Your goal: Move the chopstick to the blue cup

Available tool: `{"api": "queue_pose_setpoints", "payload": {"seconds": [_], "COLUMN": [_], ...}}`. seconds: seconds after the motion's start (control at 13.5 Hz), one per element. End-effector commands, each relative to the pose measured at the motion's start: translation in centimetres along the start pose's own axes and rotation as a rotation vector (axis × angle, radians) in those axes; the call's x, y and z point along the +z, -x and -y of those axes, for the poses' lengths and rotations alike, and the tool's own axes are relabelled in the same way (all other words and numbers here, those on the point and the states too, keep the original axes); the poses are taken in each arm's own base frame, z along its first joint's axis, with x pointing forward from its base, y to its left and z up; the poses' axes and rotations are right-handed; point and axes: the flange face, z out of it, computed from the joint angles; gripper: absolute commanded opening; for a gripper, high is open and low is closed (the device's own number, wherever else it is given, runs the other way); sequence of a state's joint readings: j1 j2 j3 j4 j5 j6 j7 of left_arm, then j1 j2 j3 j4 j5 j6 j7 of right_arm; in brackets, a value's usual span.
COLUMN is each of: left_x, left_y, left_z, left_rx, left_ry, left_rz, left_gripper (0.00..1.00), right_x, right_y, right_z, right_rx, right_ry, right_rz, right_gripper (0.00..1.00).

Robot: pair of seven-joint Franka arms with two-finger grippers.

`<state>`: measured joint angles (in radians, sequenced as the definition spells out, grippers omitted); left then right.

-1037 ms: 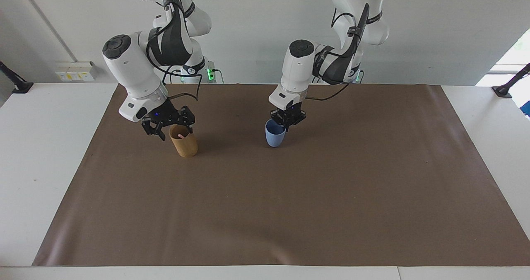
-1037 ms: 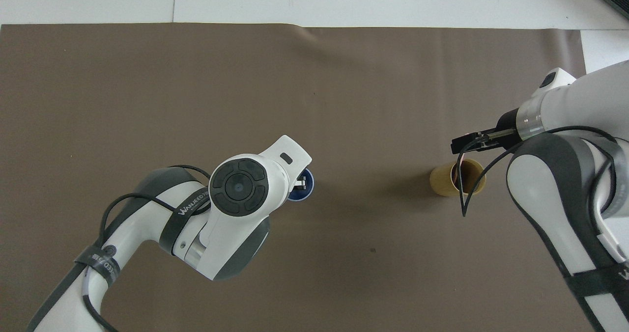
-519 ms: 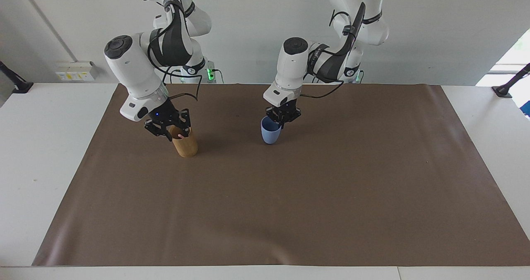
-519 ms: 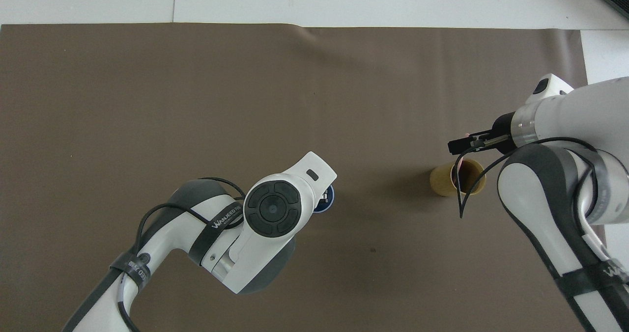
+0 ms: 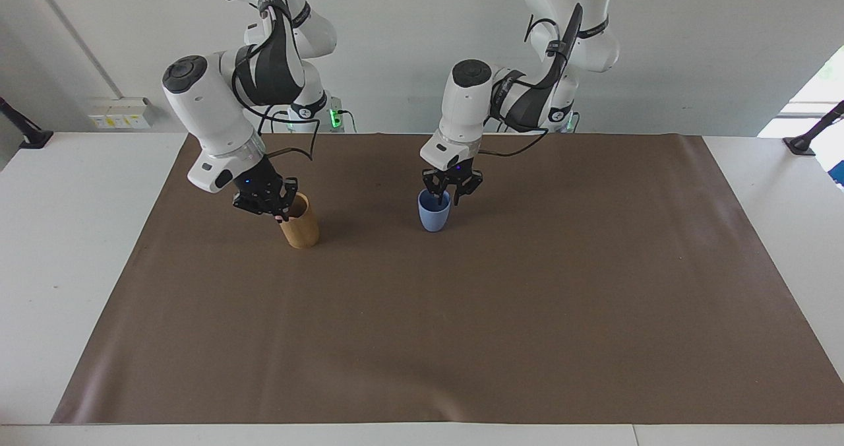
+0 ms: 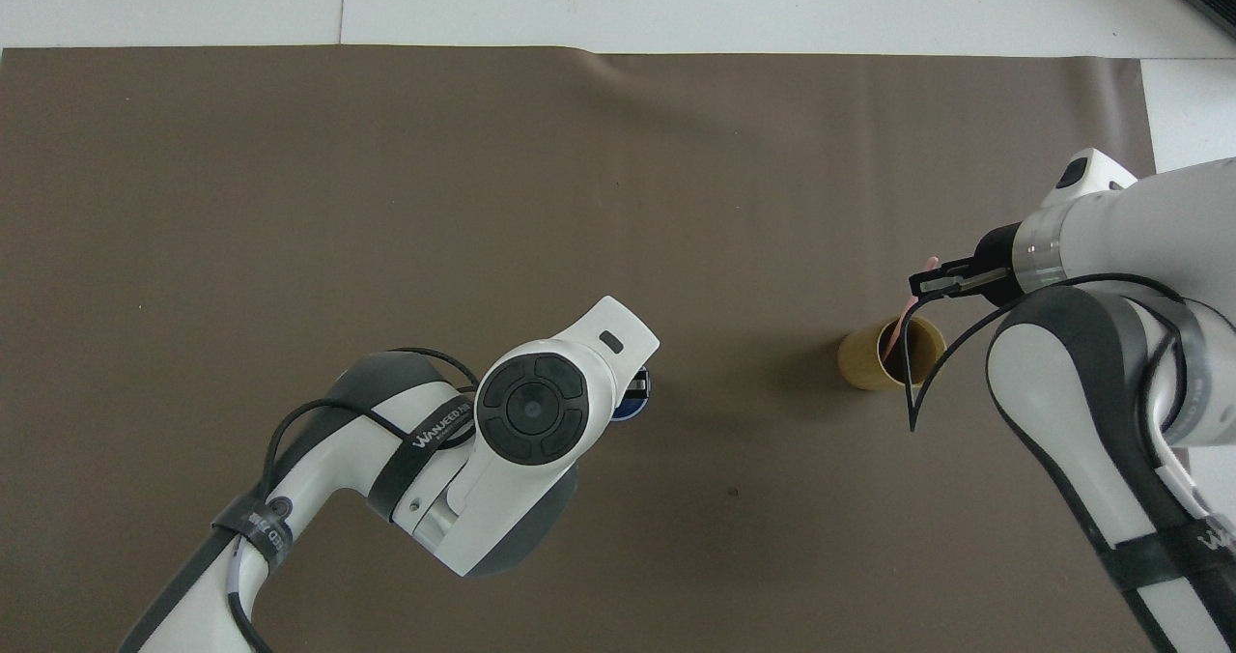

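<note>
Gripping chopstick point(image 6: 906, 317): right end effector point(image 5: 277, 216) clenched | left end effector point(image 5: 450, 195) released over blue cup point(image 5: 434, 219), overhead-hidden

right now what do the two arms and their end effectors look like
Both are white Franka arms with dark grey joint covers, round black caps and loose black cables strapped alongside. The left arm carries a dark band with white lettering. The left end effector and right end effector are black two-finger units.

A matt brown paper-like sheet point(image 5: 461, 314) covers the smooth white tabletop point(image 5: 66, 248); on the sheet, a matt light-blue plastic-looking cup point(image 5: 434, 218) stands beside a tan, smooth wooden cylindrical holder point(image 5: 300, 228), under glossy white plastic-shelled robot arms point(image 5: 211, 113).
</note>
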<state>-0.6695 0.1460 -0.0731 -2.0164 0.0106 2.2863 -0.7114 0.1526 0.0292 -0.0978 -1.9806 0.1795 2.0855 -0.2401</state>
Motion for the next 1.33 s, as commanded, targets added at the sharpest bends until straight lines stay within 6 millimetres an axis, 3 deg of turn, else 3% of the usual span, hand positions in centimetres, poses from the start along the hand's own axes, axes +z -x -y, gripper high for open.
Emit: {"api": "queue_pose_setpoints", "payload": {"seconds": [0.0, 0.22, 0.44, 0.59, 0.96, 1.26], "left_x": [-1.4, -4.7, -8.2, -10.5, -20.0, -27.2], "left_y": [-0.5, -1.4, -4.6, -6.4, -11.0, -11.9], "left_z": [1.8, 5.0, 11.8, 16.6, 25.2, 31.7], "left_rx": [0.012, 0.002, 0.017, 0.031, 0.014, 0.052], "left_ry": [-0.017, -0.039, -0.047, -0.06, -0.07, -0.08], "left_rz": [0.004, 0.016, -0.002, -0.001, -0.036, -0.037], "left_gripper": [1.0, 1.0, 1.0, 1.0, 1.0, 1.0], "right_x": [-0.7, -2.8, -4.8, -7.6, -13.7, -16.4], "right_y": [0.5, -0.1, -0.1, -0.4, -0.5, -0.4], "right_z": [-0.3, 0.0, 0.3, 0.7, 2.4, 3.8], "right_rx": [-0.023, -0.039, -0.045, -0.054, -0.08, -0.104], "right_ry": [-0.024, -0.021, -0.019, -0.027, -0.033, -0.038], "right_rz": [-0.004, 0.025, 0.016, 0.026, 0.027, 0.028], "right_gripper": [0.0, 0.0, 0.0, 0.0, 0.0, 0.0]}}
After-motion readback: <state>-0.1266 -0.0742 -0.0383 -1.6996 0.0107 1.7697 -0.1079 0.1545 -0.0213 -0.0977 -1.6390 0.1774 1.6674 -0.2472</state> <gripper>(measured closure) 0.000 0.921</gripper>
